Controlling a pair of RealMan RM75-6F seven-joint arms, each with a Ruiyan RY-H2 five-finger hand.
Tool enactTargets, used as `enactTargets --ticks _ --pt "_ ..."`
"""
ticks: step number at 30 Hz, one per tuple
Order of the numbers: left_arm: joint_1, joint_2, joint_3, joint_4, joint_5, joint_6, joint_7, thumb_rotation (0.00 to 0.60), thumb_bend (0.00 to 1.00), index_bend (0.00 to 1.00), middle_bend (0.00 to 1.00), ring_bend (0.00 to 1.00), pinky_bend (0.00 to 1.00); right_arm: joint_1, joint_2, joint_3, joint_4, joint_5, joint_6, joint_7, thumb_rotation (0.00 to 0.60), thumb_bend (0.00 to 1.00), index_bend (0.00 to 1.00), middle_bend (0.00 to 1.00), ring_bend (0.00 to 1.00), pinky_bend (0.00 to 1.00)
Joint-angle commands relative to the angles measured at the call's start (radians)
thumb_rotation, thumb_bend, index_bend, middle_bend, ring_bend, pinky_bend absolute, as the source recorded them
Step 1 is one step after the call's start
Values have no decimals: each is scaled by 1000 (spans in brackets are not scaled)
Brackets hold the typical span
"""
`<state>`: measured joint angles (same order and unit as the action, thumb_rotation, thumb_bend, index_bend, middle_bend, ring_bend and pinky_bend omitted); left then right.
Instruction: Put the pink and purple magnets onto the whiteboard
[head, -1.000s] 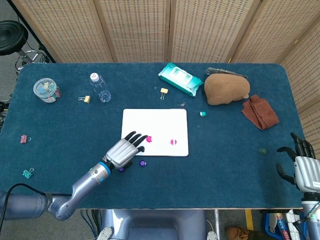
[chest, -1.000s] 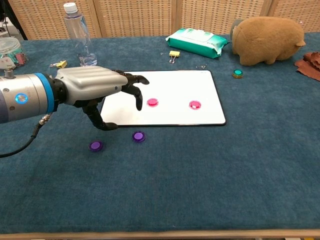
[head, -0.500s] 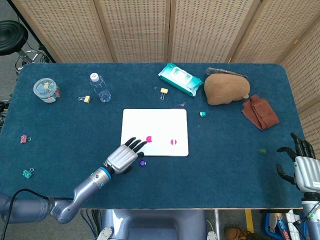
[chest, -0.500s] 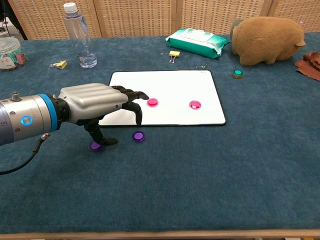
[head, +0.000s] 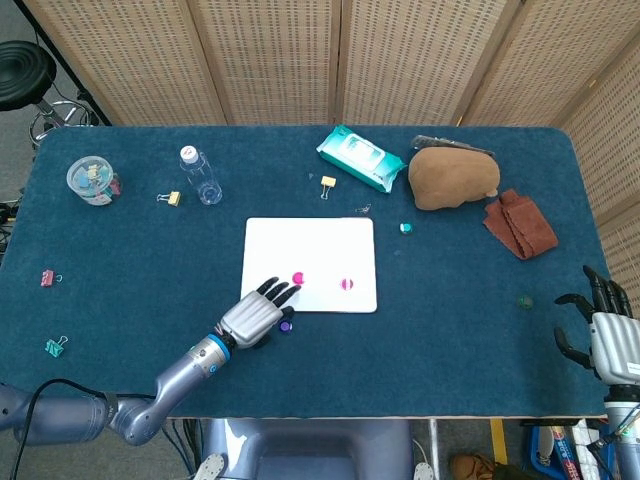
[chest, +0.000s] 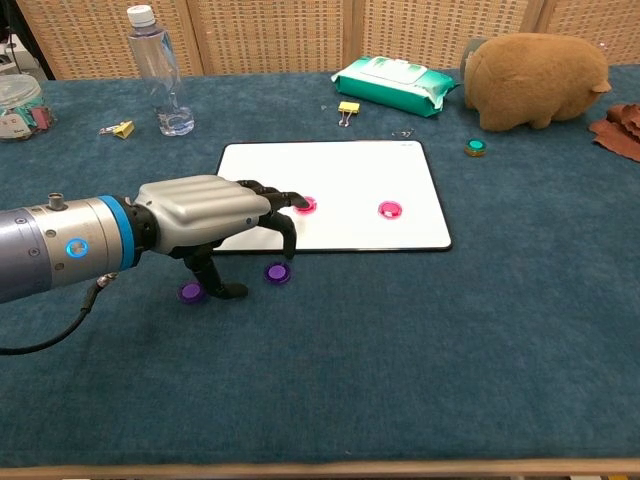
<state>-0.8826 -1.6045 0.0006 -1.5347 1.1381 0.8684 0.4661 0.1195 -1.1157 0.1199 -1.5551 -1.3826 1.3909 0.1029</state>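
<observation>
The whiteboard (head: 310, 250) (chest: 330, 170) lies flat at mid-table with two pink magnets (head: 298, 278) (head: 347, 285) on it, also seen as pink magnets (chest: 304, 205) (chest: 390, 210) in the chest view. Two purple magnets (chest: 277, 272) (chest: 191, 292) lie on the cloth just in front of the board; the head view shows only one purple magnet (head: 286, 325). My left hand (head: 255, 318) (chest: 215, 215) hovers low over them, fingers spread and bent down, holding nothing; its thumb stands beside the left purple magnet. My right hand (head: 600, 335) is at the table's near right edge, fingers apart and empty.
A water bottle (chest: 157, 70), a pack of wipes (chest: 390, 82), a brown plush toy (chest: 535, 80) and a brown cloth (head: 520, 225) stand along the back. A green magnet (chest: 476, 147) lies right of the board. A jar (head: 92, 180) and binder clips (head: 168, 198) sit far left.
My left hand has stayed at the whiteboard's near left corner and dropped lower, over the purple magnets. The magnets and the right hand have not moved.
</observation>
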Motion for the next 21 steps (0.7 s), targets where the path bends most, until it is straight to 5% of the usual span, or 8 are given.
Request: enactTargets --ticks 1,8,15,21 --pt "-3 -2 -4 1 -6 -8 6 600 302 339 0 0 0 0 1 0 0 0 0 2 600 417 354 0 0 0" --pt "-8 -3 -10 -5 -32 -28 28 600 302 372 0 0 0 0 3 0 -1 -1 -3 9 600 418 354 0 0 0" --pt "-3 -8 -13 -1 -25 -27 21 600 321 571 0 0 0 0 3 1 1 0 -3 11 600 417 354 0 0 0" --pt "0 -12 -16 9 -25 -27 22 600 355 586 0 0 0 1 3 0 0 0 -4 10 600 417 354 0 0 0"
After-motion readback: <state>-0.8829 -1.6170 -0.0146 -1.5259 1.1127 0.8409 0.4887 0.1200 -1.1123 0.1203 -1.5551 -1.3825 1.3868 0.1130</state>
